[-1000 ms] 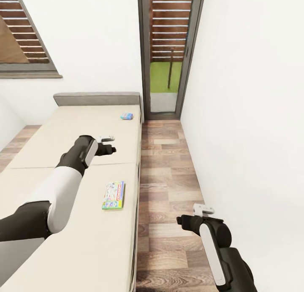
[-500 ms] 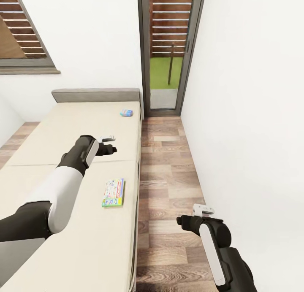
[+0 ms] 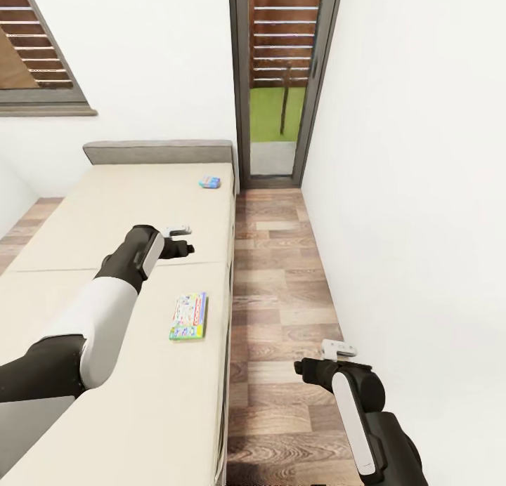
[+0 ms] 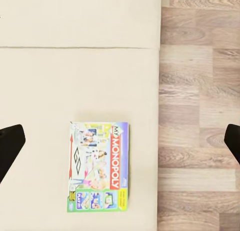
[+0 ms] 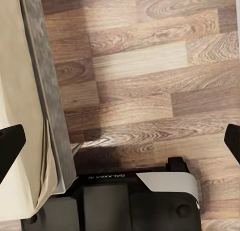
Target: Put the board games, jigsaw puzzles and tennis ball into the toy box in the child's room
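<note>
In the left wrist view the left gripper (image 4: 120, 146) has its two dark fingertips (image 4: 9, 150) at opposite edges of the picture, spread wide with nothing between them but the bed below. Beneath the gap, at about 6 o'clock from its middle, lies the My Monopoly board game (image 4: 98, 167), flat on the cream bed (image 4: 75, 81) and close to the mattress edge, with the wooden floor (image 4: 200, 91) at 3 o'clock.

In the head view the left gripper (image 3: 184, 246) hangs over the bed (image 3: 84, 219), apart from the surface, and the My Monopoly board game (image 3: 188, 317) lies at 6 o'clock from it, near the bed's floor-side edge. A second, smaller blue board game (image 3: 210, 182) rests at 12 o'clock from the gripper, near the grey headboard (image 3: 158, 152).

In the right wrist view the right gripper (image 5: 120, 143) likewise shows its fingertips (image 5: 10, 148) far apart and empty, above the wooden floor (image 5: 150, 66), with the robot base (image 5: 125, 201) below and the bed side (image 5: 45, 91) alongside.

In the head view the right gripper (image 3: 303, 366) hovers over the floor (image 3: 281, 261) at 4 o'clock from the board game, beside the white wall (image 3: 407, 191). A glass door (image 3: 277, 86) stands at 12 o'clock, and a slatted window (image 3: 35, 50) at 10 o'clock
</note>
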